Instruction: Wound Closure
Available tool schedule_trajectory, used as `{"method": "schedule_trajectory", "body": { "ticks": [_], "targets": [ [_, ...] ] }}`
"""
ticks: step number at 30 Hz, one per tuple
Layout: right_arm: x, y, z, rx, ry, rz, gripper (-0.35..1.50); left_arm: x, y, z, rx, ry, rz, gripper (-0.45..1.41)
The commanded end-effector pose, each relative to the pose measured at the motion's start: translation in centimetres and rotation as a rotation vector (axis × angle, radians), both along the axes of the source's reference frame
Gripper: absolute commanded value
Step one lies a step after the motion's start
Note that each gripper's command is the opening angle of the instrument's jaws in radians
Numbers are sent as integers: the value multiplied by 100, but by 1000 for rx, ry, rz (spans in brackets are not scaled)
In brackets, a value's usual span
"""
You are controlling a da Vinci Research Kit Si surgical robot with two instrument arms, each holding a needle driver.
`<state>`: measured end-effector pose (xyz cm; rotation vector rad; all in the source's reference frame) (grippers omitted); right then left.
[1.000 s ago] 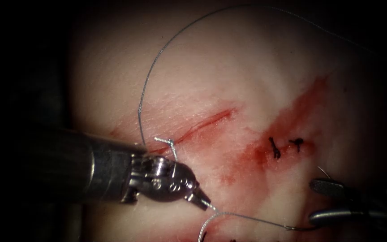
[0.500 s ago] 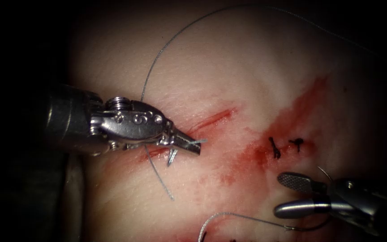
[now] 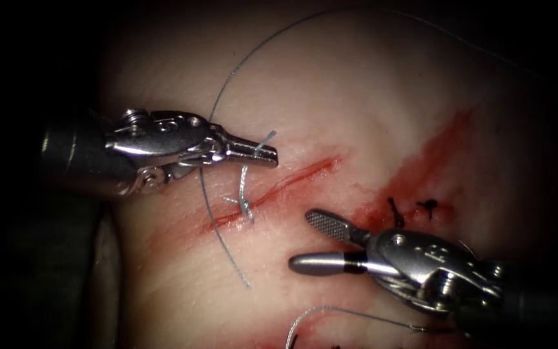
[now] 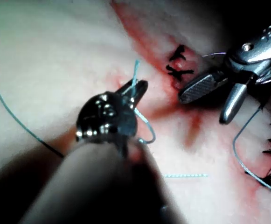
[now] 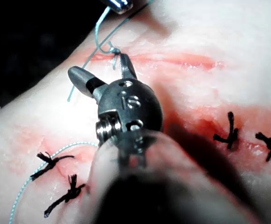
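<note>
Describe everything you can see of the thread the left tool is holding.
The thin pale blue-grey suture thread looks like a single fine strand. The left arm's silver needle driver is shut on it just above the red cut, a short end sticking past the fingers. From there it drops to a small knot on the cut. One tail lies loose below; a long loop arcs upward over the pale tissue.
</note>
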<state>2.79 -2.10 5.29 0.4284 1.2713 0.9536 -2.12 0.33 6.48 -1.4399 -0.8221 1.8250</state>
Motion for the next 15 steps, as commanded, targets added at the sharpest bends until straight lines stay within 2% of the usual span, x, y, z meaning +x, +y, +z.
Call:
{"method": "schedule_trajectory", "body": {
  "ticks": [1,5,15],
  "targets": [
    [18,7,5,-1,-4,24,123,-5,-1,5,2,-3,-1,-45],
    [33,19,3,6,-19,57,133,-4,2,1,10,-36,-17,-45],
    [64,44,8,32,-40,85,133,-6,5,-3,-11,-21,-6,-45]
  ]
}}
